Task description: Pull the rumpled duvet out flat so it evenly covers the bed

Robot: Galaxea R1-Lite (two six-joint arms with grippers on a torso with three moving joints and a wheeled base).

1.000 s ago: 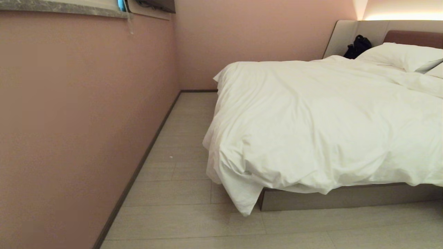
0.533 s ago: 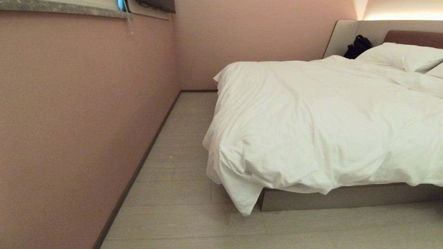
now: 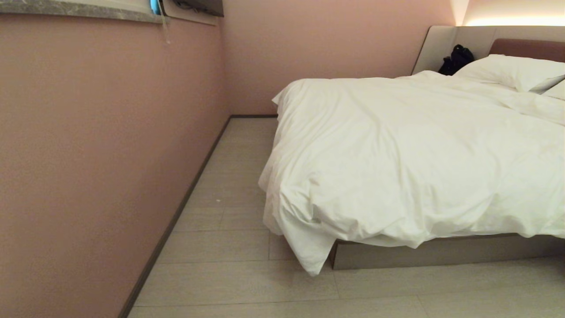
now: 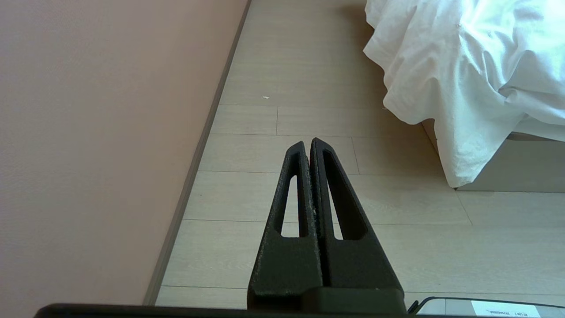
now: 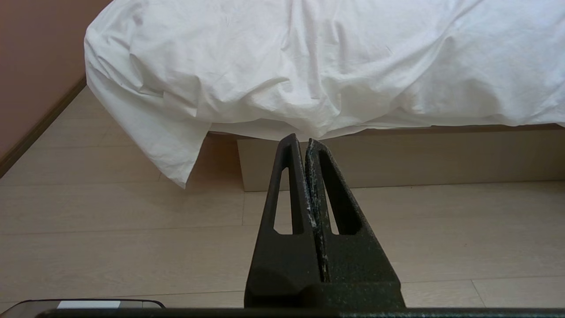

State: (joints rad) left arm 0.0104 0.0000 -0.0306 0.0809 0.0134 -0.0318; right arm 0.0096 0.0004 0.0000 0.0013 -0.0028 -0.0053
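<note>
The white puffy duvet [image 3: 410,159] lies spread over the bed [image 3: 441,251], wrinkled, with one corner drooping off the near left corner toward the floor [image 3: 313,260]. That hanging corner also shows in the left wrist view [image 4: 463,145] and the right wrist view [image 5: 163,145]. Neither arm appears in the head view. My left gripper [image 4: 307,142] is shut and empty, high above the floor, well short of the duvet. My right gripper [image 5: 301,139] is shut and empty too, pointing at the bed's base [image 5: 397,154] below the duvet's edge.
A pink wall [image 3: 97,154] with a dark skirting board runs along the left, leaving a floor aisle [image 3: 234,185] between it and the bed. White pillows [image 3: 516,70] and a black bag [image 3: 457,59] sit by the brown headboard [image 3: 529,46].
</note>
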